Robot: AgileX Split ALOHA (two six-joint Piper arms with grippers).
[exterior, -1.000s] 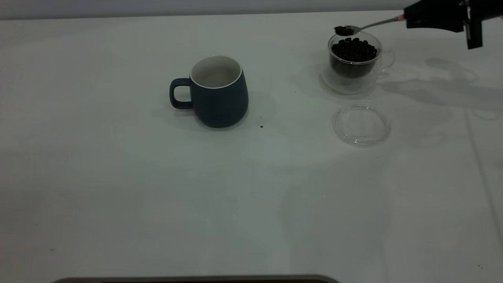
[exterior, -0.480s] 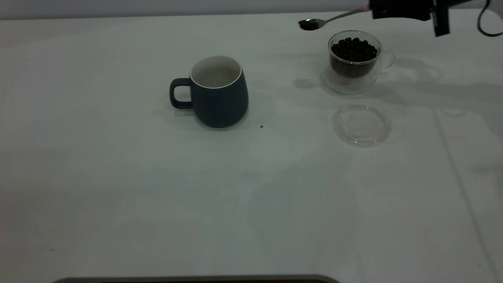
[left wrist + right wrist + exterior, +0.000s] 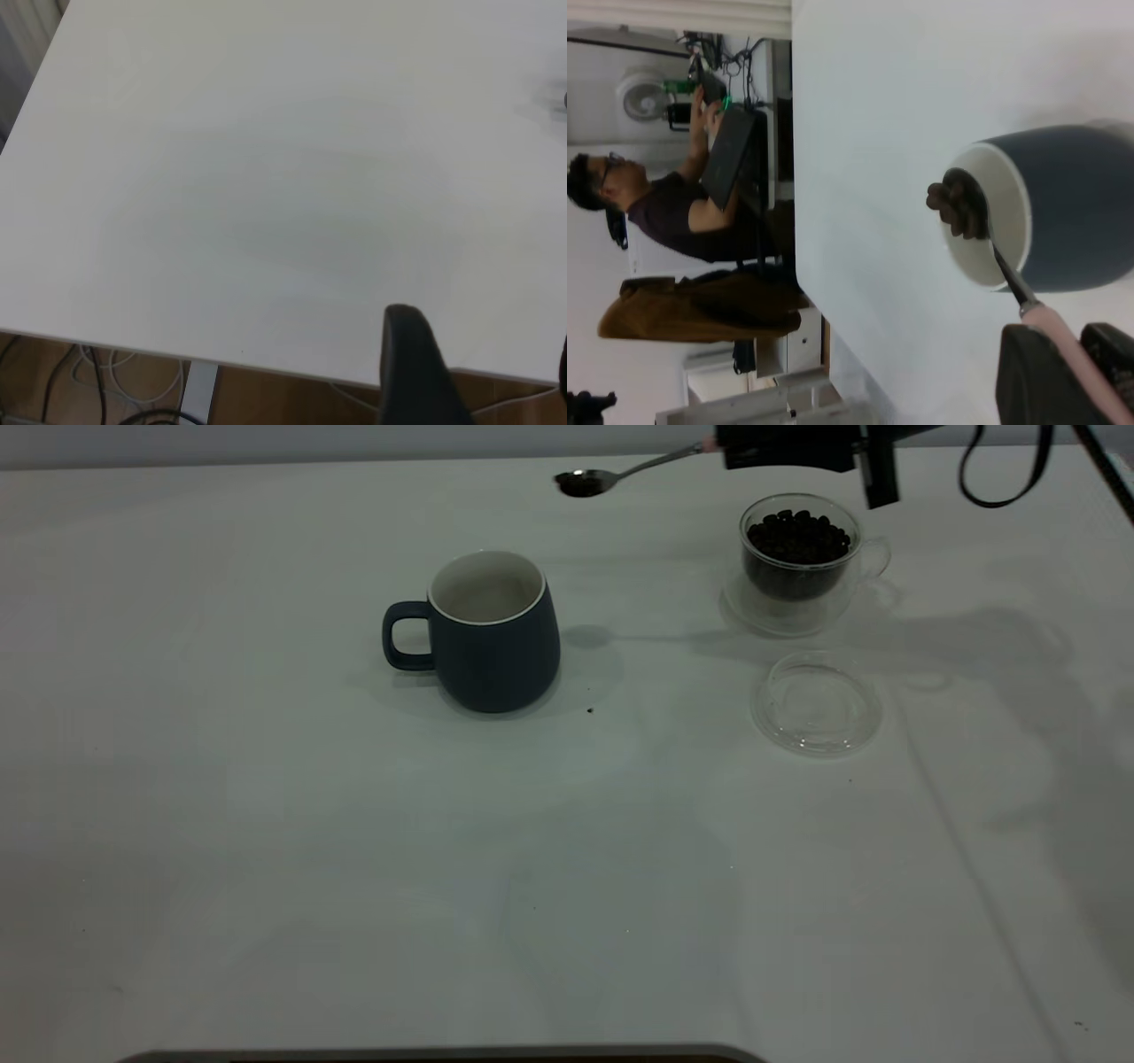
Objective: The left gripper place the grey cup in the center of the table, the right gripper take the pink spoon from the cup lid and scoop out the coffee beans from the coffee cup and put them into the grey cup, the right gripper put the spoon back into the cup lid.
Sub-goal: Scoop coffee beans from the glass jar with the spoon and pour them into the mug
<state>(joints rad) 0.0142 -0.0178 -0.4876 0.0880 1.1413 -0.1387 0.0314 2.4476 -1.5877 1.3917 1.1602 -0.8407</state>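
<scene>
The grey cup (image 3: 485, 631) stands upright on the tabletop (image 3: 354, 850), near the middle of its width and toward the far edge, handle pointing to the left edge. Its pale interior shows no contents from the exterior view. The coffee cup (image 3: 802, 558), clear glass, stands toward the far right corner and is filled with dark coffee beans (image 3: 797, 536) up to the rim. The cup lid (image 3: 815, 703), also clear glass, lies flat just in front of the coffee cup, apart from it, with nothing on it.

The right gripper (image 3: 784, 447) is raised at the far edge, beside the coffee cup on its left. Its fingers (image 3: 1032, 376) are pinched on the pink handle of the spoon (image 3: 620, 471). The spoon's metal stem reaches out toward the left, bowl in the air between the two cups and not touching either. In the right wrist view the bowl carries a small heap of beans (image 3: 957, 204) and appears against the grey cup's rim.

The left gripper (image 3: 483, 372) is off the left side of the table over bare tabletop; only one dark finger (image 3: 416, 367) is clear, but the gripper is partly spread.

The tabletop is white, with a dark speck (image 3: 590, 710) just to the right of the grey cup. Beyond the table a person (image 3: 673, 208) sits holding a dark device, with cables and a fan (image 3: 642, 96) nearby.
</scene>
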